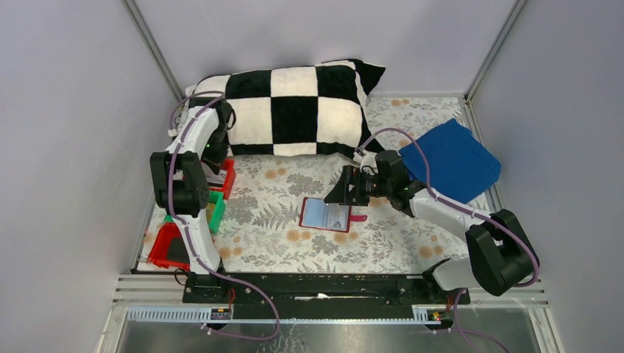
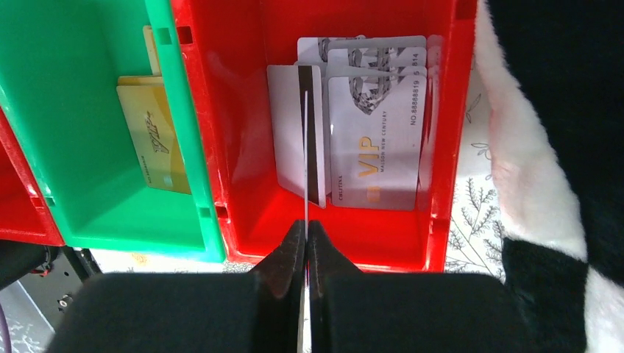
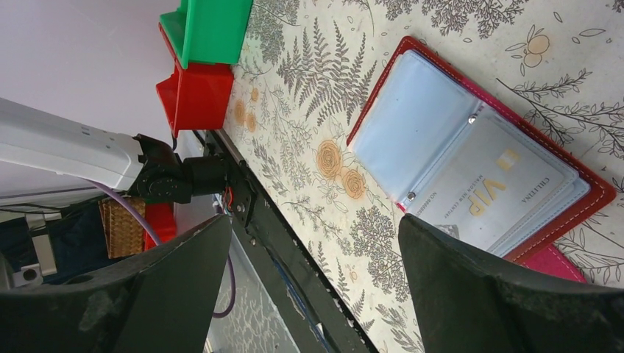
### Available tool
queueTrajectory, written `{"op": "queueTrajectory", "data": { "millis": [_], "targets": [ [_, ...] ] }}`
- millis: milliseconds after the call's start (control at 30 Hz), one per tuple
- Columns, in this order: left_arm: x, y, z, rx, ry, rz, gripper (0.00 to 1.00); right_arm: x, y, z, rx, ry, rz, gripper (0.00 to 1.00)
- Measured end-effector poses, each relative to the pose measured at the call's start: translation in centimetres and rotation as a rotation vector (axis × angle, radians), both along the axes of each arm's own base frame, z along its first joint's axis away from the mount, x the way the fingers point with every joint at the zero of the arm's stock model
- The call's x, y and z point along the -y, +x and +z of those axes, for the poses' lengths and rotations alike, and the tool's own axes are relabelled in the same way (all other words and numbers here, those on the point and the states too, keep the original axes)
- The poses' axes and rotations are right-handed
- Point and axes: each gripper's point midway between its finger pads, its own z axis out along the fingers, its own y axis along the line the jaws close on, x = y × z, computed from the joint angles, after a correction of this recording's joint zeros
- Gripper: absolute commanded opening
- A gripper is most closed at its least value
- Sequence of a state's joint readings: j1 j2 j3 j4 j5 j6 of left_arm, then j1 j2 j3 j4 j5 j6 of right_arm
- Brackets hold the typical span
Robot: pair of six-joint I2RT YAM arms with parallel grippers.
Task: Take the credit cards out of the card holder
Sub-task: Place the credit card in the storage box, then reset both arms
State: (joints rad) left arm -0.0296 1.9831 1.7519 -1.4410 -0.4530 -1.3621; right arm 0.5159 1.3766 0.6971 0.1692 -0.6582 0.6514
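Note:
The red card holder point(image 1: 326, 215) lies open on the floral table, its strap tab to the right. In the right wrist view the card holder point(image 3: 600, 193) shows pale sleeves, with a pale grey VIP credit card point(image 3: 493, 187) in the right sleeve. My right gripper point(image 3: 315, 220) is open and empty, just above the holder's far right side point(image 1: 344, 187). My left gripper point(image 2: 306, 224) is shut on a thin pale card point(image 2: 305, 162) seen edge-on, held over a red tray point(image 2: 250, 213) with several pale grey VIP cards point(image 2: 375, 140).
A green tray point(image 2: 88, 213) next to the red one holds yellowish cards point(image 2: 154, 140). Another red tray point(image 1: 168, 246) stands at the near left. A checkered pillow point(image 1: 294, 110) lies at the back, and a blue folded cloth point(image 1: 456, 158) at the right.

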Motion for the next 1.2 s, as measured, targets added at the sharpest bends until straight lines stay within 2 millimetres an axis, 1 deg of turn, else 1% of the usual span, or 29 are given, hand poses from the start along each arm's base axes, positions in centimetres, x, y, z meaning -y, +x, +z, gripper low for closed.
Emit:
{"op": "queueTrajectory", "data": {
  "millis": [67,133,167,233,300,367,433,500,567,633,700,800,867,900,967,1033,1167,1200],
  "targets": [
    [-0.3,-0.1,-0.6,-0.014,-0.017,0.020,0.00,0.1,-0.1,-0.2,-0.004,-0.002,0.000,0.91],
    [-0.6,-0.2,-0.8,-0.018,-0.032,0.037,0.00,0.1,-0.1,-0.3,-0.006,-0.003,0.000,0.91],
    [-0.8,-0.3,-0.8,-0.020,-0.037,0.045,0.04,0.1,-0.2,-0.3,-0.006,-0.004,0.000,0.91],
    [-1.1,-0.3,-1.0,-0.020,-0.048,0.060,0.20,0.1,-0.2,-0.3,-0.005,-0.003,0.001,0.91],
    [-1.5,-0.5,-1.3,-0.025,-0.051,0.070,0.39,0.1,-0.2,-0.3,-0.007,-0.004,0.001,0.91],
    [-1.4,-0.8,-1.8,-0.035,-0.058,0.067,0.56,0.1,-0.2,-0.3,-0.007,-0.004,0.001,0.91],
    [-1.2,-1.0,-2.5,-0.041,-0.070,0.063,0.61,0.1,-0.2,-0.3,-0.005,-0.005,0.002,0.91],
    [-1.0,-1.0,-2.8,-0.038,-0.085,0.050,0.62,0.1,-0.2,-0.3,-0.005,-0.005,0.002,0.91],
    [-0.8,-0.7,-2.5,-0.009,-0.096,0.030,0.63,0.1,-0.2,-0.4,-0.005,-0.005,0.002,0.91],
    [-0.6,0.0,-1.3,0.053,-0.105,0.003,0.63,0.1,-0.2,-0.4,-0.007,-0.006,0.002,0.91],
    [-0.4,0.7,0.5,0.131,-0.105,-0.032,0.63,0.1,-0.3,-0.5,-0.009,-0.007,0.002,0.91],
    [0.0,1.3,5.3,0.309,-0.082,-0.120,0.63,0.2,-0.2,-0.5,-0.008,-0.009,-0.001,0.91],
    [0.6,1.0,8.2,0.415,-0.064,-0.194,0.63,0.2,-0.2,-0.6,-0.008,-0.010,-0.002,0.91],
    [1.1,0.8,9.3,0.460,-0.058,-0.235,0.64,0.2,-0.2,-0.6,-0.008,-0.012,-0.004,0.91],
    [2.6,-0.3,11.1,0.561,-0.049,-0.359,0.68,0.3,0.0,-0.7,-0.006,-0.018,-0.011,0.91],
    [4.5,-1.6,11.9,0.626,-0.066,-0.486,0.70,0.5,0.2,-1.0,-0.003,-0.032,-0.028,0.90],
    [9.7,-3.8,12.7,0.713,-0.123,-0.778,0.71,1.6,0.3,-2.0,-0.007,-0.093,-0.094,0.84],
    [11.5,-4.3,12.8,0.727,-0.142,-0.860,0.71,2.0,0.4,-2.3,-0.008,-0.110,-0.114,0.81]
  ]
}}
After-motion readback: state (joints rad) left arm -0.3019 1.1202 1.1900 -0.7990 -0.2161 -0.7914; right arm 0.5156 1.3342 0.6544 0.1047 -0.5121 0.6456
